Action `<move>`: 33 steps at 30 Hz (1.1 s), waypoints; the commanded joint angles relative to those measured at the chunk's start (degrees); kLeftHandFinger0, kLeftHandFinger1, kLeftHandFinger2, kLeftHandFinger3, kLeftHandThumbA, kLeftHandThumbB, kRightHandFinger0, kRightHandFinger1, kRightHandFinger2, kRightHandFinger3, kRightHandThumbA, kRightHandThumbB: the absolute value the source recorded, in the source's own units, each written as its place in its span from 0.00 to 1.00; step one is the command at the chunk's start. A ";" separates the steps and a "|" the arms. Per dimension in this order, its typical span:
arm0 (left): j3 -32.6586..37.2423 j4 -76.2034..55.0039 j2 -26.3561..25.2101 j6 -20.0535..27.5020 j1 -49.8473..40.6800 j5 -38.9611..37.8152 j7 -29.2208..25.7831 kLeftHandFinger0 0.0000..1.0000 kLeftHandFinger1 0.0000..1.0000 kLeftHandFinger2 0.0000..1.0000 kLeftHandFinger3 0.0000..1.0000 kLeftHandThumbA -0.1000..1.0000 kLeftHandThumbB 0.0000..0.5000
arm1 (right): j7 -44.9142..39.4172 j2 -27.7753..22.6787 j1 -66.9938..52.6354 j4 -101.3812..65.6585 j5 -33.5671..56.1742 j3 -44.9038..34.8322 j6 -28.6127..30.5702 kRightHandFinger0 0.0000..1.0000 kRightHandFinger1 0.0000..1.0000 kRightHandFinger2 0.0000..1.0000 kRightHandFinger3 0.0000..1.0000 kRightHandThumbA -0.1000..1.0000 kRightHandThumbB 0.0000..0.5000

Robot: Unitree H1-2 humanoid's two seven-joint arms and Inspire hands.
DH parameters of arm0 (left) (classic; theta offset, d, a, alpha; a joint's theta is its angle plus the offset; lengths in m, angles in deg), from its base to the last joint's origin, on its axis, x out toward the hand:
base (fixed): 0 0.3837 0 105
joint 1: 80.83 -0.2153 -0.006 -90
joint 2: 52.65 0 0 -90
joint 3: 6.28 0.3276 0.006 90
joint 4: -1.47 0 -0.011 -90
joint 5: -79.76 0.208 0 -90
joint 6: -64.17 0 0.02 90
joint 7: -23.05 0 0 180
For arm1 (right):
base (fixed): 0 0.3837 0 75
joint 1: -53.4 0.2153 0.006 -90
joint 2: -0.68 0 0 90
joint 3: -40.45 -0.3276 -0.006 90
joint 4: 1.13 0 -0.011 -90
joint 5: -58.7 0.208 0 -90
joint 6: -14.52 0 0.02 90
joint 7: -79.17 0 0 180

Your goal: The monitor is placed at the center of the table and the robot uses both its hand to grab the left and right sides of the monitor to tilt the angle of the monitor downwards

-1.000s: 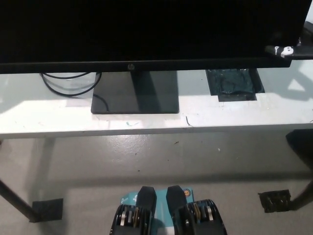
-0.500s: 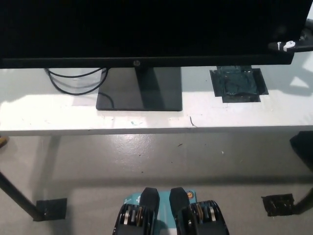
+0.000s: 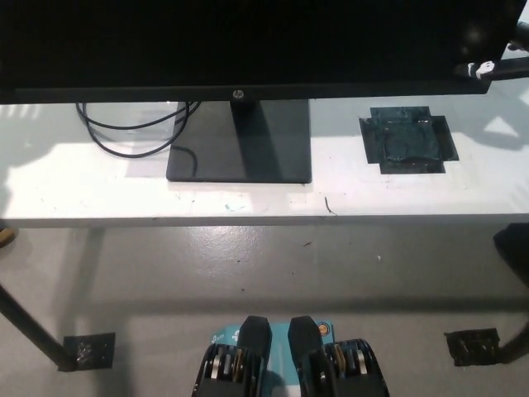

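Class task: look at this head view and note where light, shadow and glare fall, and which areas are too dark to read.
Head view: the monitor screen is near-black, showing no detail; its shadow dims the far strip of the white table, whose front is brightly lit; the glossy stand base reflects the stand; the right hand at the monitor's corner merges with the dark; left hand not visible.

Only the right hand (image 3: 496, 68) shows, at about two o'clock near the picture's right edge. It is black with a white mark, and too little is visible to read its fingers. The left hand is out of view.
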 commanded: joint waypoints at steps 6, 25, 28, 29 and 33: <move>17.06 4.45 6.42 -7.67 15.34 22.21 -22.36 1.00 1.00 1.00 1.00 0.89 1.00 | 48.11 7.13 13.27 6.97 -23.68 15.10 5.91 1.00 1.00 1.00 1.00 0.57 1.00; 15.38 7.15 2.99 -5.89 10.01 15.07 -22.51 1.00 1.00 1.00 1.00 0.91 0.90 | 48.84 2.40 -1.82 -7.30 -15.75 5.65 12.72 1.00 1.00 1.00 1.00 0.59 1.00; 15.49 7.26 3.02 -5.87 10.04 15.03 -22.66 1.00 1.00 1.00 1.00 0.91 0.89 | 49.02 2.41 -1.97 -7.53 -16.10 5.33 12.73 1.00 1.00 1.00 1.00 0.59 1.00; 9.45 3.96 0.40 -2.40 4.78 9.36 -25.76 1.00 1.00 1.00 1.00 0.87 0.90 | 43.68 -1.52 -10.09 -20.18 -11.97 -0.53 13.21 1.00 1.00 1.00 1.00 0.63 0.98; 3.82 1.13 -0.94 1.40 0.07 5.28 -28.40 1.00 1.00 1.00 1.00 0.83 0.91 | 40.62 -2.91 -16.06 -28.59 -8.96 -5.87 13.64 1.00 1.00 1.00 1.00 0.69 1.00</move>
